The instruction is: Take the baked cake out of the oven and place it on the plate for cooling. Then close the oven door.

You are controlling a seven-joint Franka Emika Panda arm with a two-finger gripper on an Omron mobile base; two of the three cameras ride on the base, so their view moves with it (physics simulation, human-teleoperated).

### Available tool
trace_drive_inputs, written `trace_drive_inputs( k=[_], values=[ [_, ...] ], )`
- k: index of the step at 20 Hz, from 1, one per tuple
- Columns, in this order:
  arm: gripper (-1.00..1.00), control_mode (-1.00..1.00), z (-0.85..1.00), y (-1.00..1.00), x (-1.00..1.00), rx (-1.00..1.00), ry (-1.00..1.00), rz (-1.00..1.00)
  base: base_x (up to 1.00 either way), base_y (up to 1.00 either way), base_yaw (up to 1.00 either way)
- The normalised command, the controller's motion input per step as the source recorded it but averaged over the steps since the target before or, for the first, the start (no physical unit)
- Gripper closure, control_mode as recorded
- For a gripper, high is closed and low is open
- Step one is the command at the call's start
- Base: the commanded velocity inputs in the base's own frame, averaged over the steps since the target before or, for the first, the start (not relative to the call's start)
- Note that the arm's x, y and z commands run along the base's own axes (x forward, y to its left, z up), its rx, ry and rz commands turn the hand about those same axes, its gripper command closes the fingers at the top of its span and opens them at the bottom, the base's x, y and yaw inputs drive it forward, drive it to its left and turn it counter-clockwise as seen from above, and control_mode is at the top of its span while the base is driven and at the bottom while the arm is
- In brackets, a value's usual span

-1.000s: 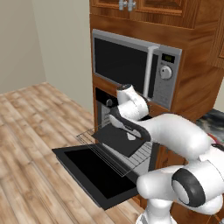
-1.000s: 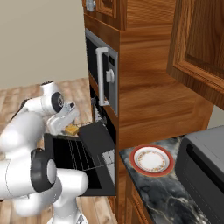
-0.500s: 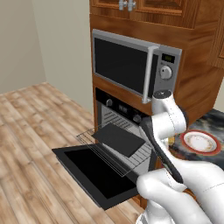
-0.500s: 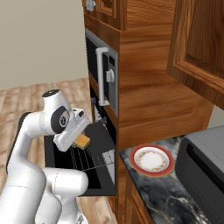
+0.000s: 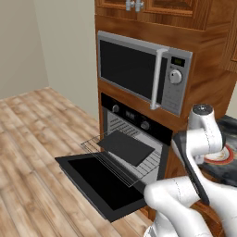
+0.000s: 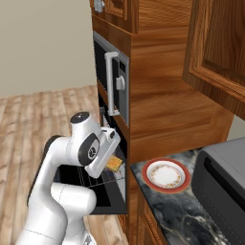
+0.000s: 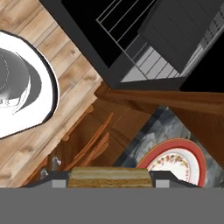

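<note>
The claw (image 7: 110, 178) is clamped on the cake (image 7: 110, 176), a tan slab seen edge-on between the two finger tips at 6 o'clock in the hand view. In the right base view the cake (image 6: 114, 163) hangs in the air in front of the cabinet edge, with the plate (image 6: 166, 174) near it at 3 o'clock on the dark counter (image 6: 182, 215).

From the hand view the plate (image 7: 181, 162) lies at 3 o'clock from the cake, part of its red rim in sight.

Further out, the oven (image 5: 134, 134) stands open, its door (image 5: 99, 178) dropped flat, the rack (image 5: 122, 155) pulled out with the dark tray (image 5: 126, 147) on it. The microwave (image 5: 141, 69) sits at 12 o'clock above the oven.

The cake looks light and stiff enough to carry flat, but probably crumbly. The grip across its two opposite sides suits it; squeezing harder could crush it. It likely needs to be set down level, well inside the rim.
</note>
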Motion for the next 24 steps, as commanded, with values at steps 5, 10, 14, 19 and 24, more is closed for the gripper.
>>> trace_drive_inputs(
  k=[5, 10, 14, 19, 24],
  values=[
    [1.00, -1.00, 0.00, -0.62, 0.31, 0.00, 0.01, 0.00, 0.00, 0.00, 0.00],
    [1.00, -1.00, 0.00, -0.59, 0.35, 0.00, 0.00, 0.00, 0.00, 0.00, 0.00],
    [1.00, -1.00, 0.00, -0.50, 0.24, 0.00, 0.05, 0.00, 0.00, 0.00, 0.00],
    [1.00, -1.00, 0.00, -0.41, 0.24, 0.01, 0.08, 0.00, 0.00, 0.00, 0.00],
    [1.00, -1.00, -0.12, -0.35, 0.19, 0.00, 0.10, 0.00, 0.00, 0.00, 0.00]
  ],
)
